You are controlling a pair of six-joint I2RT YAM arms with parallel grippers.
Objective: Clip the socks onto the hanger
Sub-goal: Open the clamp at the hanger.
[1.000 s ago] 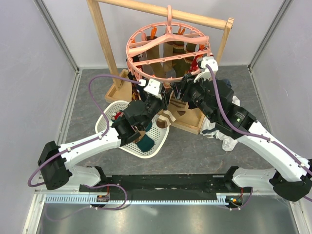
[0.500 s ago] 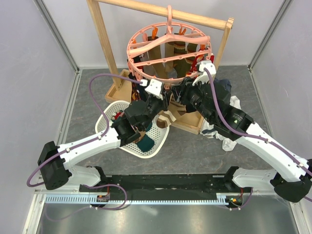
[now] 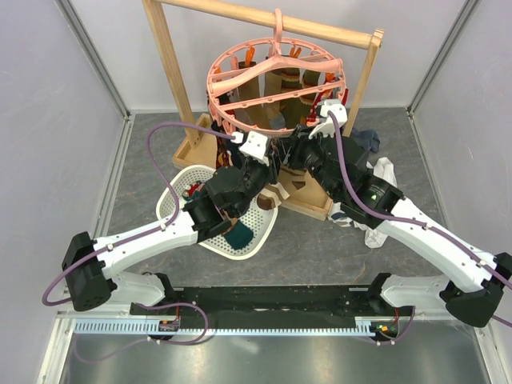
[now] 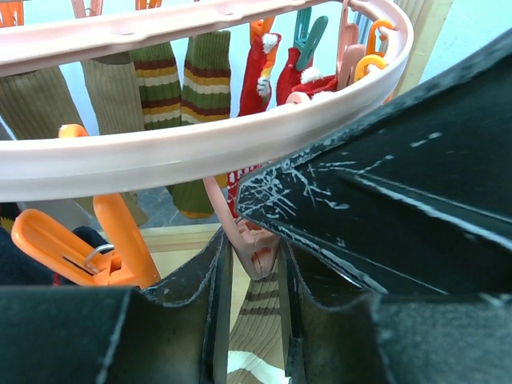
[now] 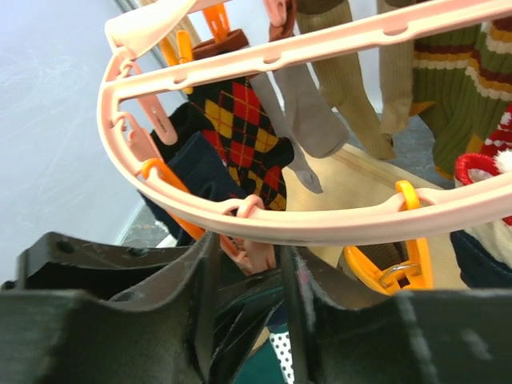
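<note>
The pink ring hanger point(image 3: 240, 74) hangs from the wooden rack with several socks clipped on it. Both grippers meet under its near rim. My left gripper point(image 3: 270, 166) is shut on a brown-striped tan sock point(image 4: 256, 316), held just under a pink clip point(image 4: 254, 250). The sock hangs down in the top view point(image 3: 277, 194). My right gripper point(image 3: 290, 154) is closing on that pink clip point(image 5: 258, 254), which hangs from the ring point(image 5: 336, 224). Green-striped point(image 4: 180, 80), red-and-white point(image 4: 260, 72), argyle point(image 5: 244, 120) and tan point(image 5: 344, 88) socks hang beyond.
A white mesh basket point(image 3: 178, 198) stands left of the rack base, with a dark teal sock point(image 3: 238, 237) in it. White and grey garments point(image 3: 376, 220) lie under the right arm. The wooden rack posts point(image 3: 170, 64) and base point(image 3: 312, 206) stand close behind. Orange clips point(image 4: 120, 240) hang beside the jaws.
My right arm has moved left and in under the ring's near rim. The hanger has shifted slightly. My left gripper has hardly moved.
</note>
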